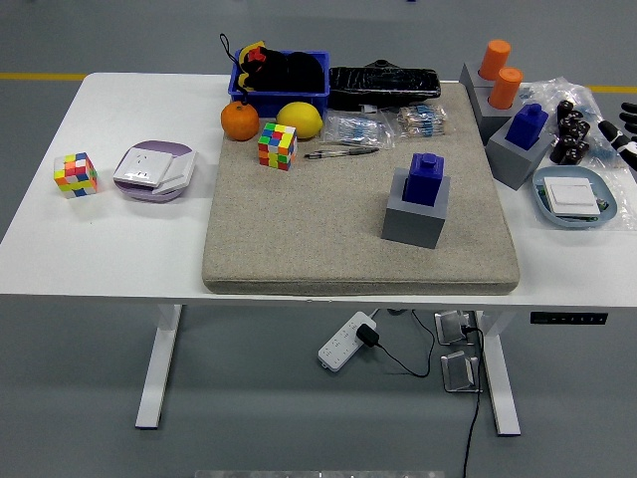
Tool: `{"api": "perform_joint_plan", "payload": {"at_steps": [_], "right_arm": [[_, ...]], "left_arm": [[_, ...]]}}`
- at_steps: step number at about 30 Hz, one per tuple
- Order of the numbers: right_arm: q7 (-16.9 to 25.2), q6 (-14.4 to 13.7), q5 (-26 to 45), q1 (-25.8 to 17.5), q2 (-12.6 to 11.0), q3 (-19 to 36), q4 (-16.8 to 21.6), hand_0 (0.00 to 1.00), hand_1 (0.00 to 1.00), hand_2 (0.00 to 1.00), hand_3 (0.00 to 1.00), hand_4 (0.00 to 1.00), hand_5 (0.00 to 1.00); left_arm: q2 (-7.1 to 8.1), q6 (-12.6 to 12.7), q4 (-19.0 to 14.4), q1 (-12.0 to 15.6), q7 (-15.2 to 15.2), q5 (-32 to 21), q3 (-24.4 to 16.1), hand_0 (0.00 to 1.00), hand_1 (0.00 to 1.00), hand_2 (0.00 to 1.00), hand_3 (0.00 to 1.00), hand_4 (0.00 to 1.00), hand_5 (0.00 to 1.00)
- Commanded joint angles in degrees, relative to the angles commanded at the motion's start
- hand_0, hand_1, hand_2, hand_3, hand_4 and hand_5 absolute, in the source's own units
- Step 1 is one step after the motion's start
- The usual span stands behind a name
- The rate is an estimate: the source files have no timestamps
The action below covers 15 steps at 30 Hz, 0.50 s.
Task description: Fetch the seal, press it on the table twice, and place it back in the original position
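- At nine o'clock on the white table [119,249] sit a small colour cube [76,173] and a lilac box [153,170], well clear of the working area.
- The beige mat [299,229] fills the centre, apparently as the pressing surface.
- Near its middle the blue seal [426,179] stands upright in its grey holder [415,216], untouched and ready to lift.
- At three o'clock a second blue seal [527,125] rests in another grey holder [519,156].
- The right hand [609,132] shows only at the frame's edge, holding nothing; whether its fingers are apart cannot be told.
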Motion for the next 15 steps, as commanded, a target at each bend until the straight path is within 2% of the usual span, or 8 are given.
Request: {"api": "perform_joint_plan", "payload": {"at_steps": [15], "right_arm": [[-2.22,0.73,-1.25,-0.57,0.15,2.17,1.63,0.885,0.790,0.790,0.768,0.998,0.608]], "left_arm": [[-0.32,0.66,0.05,-0.24,0.19,0.25,-0.27,0.827,0.797,0.761,0.816,0.747,0.314]]}}
